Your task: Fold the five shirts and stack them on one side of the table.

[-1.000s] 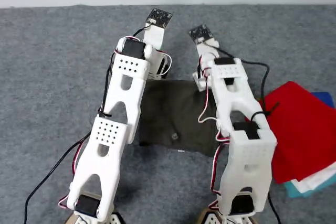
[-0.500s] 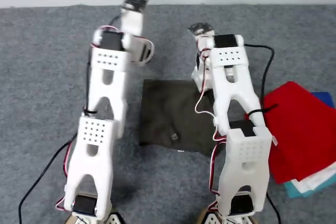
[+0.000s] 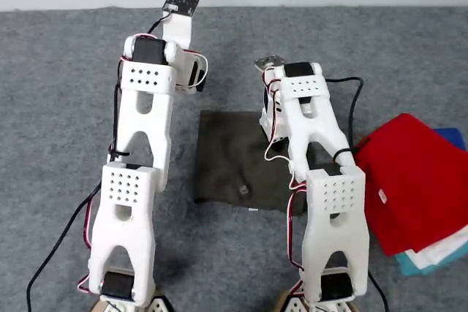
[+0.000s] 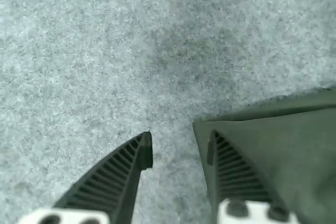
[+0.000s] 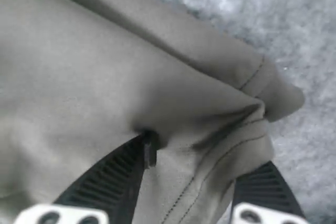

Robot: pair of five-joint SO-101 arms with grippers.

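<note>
The table (image 3: 58, 107) is covered in a grey, felt-like, speckled surface. At its right edge a stack is seen: a red shirt (image 3: 417, 180), smooth and folded into a tilted square, lies on top. White cloth (image 3: 439, 250) and blue cloth (image 3: 450, 137) show as thin edges beneath it. At the centre, between the two white arms, an olive shirt (image 3: 234, 158) is laid flat as a rough rectangle. It is matt and woven, with stitched seams and a soft crease at one end.

The right gripper (image 5: 205, 156) is set down on the olive shirt with its ribbed black fingers (image 5: 121, 177) spread, and bunched cloth lies between them. The left gripper (image 4: 179, 140) is held over bare table with its fingers apart, just beside a corner of the olive shirt.
</note>
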